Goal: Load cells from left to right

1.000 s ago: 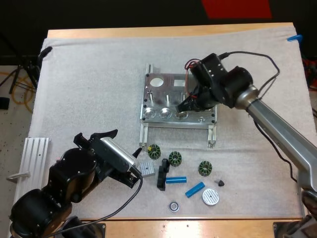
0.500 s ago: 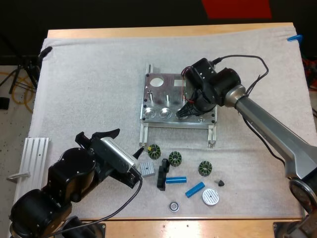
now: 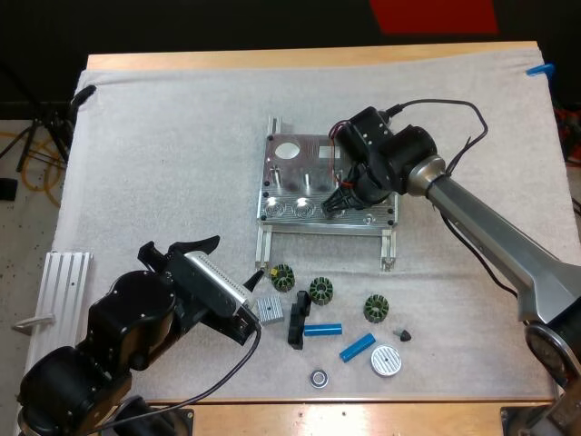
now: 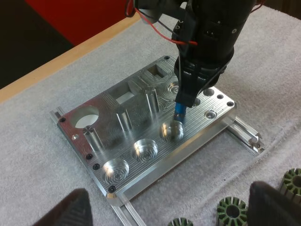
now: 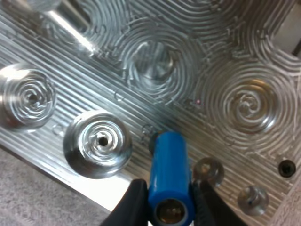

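One blue cylinder (image 5: 169,174) is being pinched by the right gripper (image 3: 338,202) over the fixture's (image 3: 300,168) third front hollow (image 4: 171,131), at its 6 o'clock edge. The left gripper (image 3: 247,304) is sitting wide open at the fixture's 7 o'clock.

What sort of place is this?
Probably a robotics assembly bench: a metal fixture on a white mat, loose blue cylinders nearby, and the right end effector gripping a blue cell.

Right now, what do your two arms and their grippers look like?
Both arms have bulky, rounded black joints. The right arm continues as a smooth silver-grey tube, while the left arm looks black with a silver casing at its gripper. The left gripper and right gripper each end in two black fingers.
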Robot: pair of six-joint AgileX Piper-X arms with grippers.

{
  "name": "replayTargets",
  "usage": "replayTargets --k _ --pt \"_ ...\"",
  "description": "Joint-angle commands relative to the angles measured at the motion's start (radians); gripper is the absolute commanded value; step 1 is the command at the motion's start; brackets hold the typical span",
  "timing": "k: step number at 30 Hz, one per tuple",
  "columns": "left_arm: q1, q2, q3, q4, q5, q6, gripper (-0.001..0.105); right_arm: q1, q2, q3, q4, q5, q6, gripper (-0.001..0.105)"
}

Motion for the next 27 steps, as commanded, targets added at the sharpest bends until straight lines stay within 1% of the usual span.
replayTargets --k 1,17,27 --pt "-0.001 0.003 -0.005 -0.011 0.001 -0.001 0.067 -0.003 -0.008 -0.011 -0.015 0.007 -0.011 0.0" --pt "-0.001 0.003 -0.005 -0.011 0.003 -0.001 0.067 -0.003 -0.008 -0.011 -0.034 0.007 -0.01 0.0" --pt "-0.001 0.003 -0.005 -0.011 0.006 -0.001 0.067 -0.003 -0.008 -0.011 -0.017 -0.003 -0.036 0.0"
